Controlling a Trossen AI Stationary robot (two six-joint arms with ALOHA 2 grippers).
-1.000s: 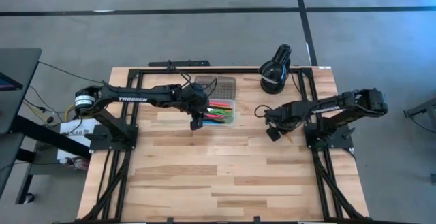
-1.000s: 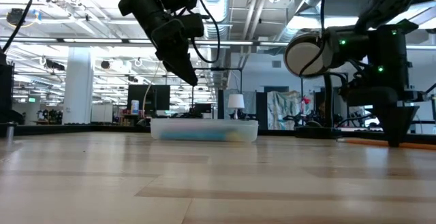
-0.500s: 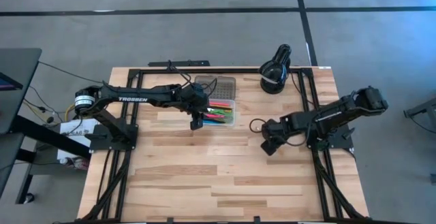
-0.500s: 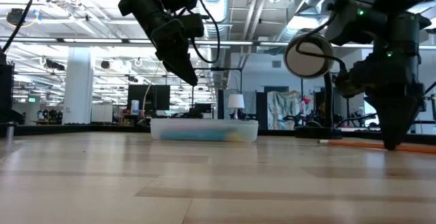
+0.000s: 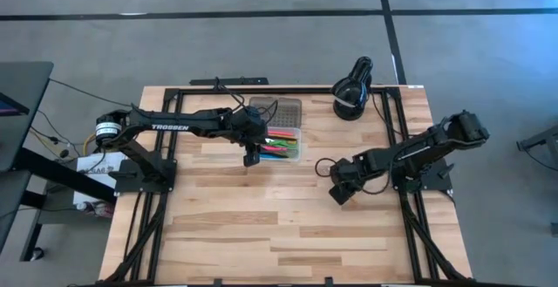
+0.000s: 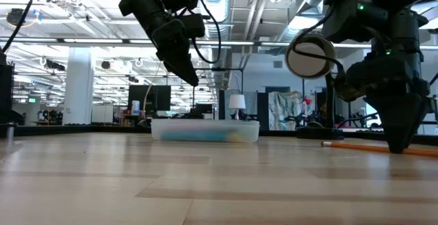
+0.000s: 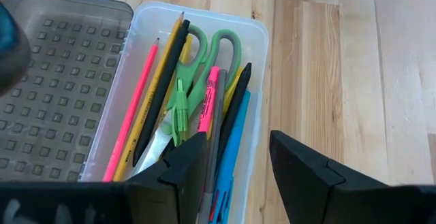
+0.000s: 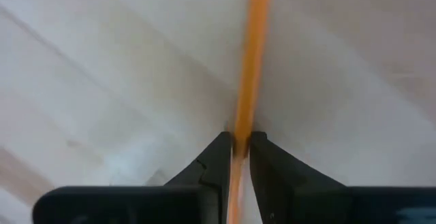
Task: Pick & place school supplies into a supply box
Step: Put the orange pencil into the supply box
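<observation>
Overhead, table-level and wrist views of a two-arm pick-and-place cell. Over the last second the right gripper [image 5: 338, 189] has swung away from the table's right edge toward the table's middle and has come down until its tips sit at the wood, level with an orange pencil [image 6: 373, 147] that lies flat on the table top [image 5: 261, 226]. Its wrist view shows that pencil [image 8: 246, 88] running between the two dark fingers [image 8: 219, 157], which stand close on either side of it; the jaws are narrow and appear to be pinching the shaft, though whether they grip firmly or only bracket it cannot be told. This suggests that the arm is starting a further pick, with the pencil not yet lifted. The left gripper [image 5: 251, 154] has not moved; it hangs just above the near end of the supply box [image 5: 283, 144], jaws spread and empty. The box, well apart from the right gripper, already holds green-handled scissors [image 7: 204, 60], a pink pencil [image 7: 135, 108], a pink marker [image 7: 206, 105], a black pen [image 7: 162, 94] and a blue marker [image 7: 229, 152]; its grey dotted lid [image 7: 51, 81] lies open beside the tray. Hidden or unclear: the pencil cannot be made out from overhead, the black desk lamp [image 5: 352, 91] stands at the far edge, and the box contents blur at table level.
</observation>
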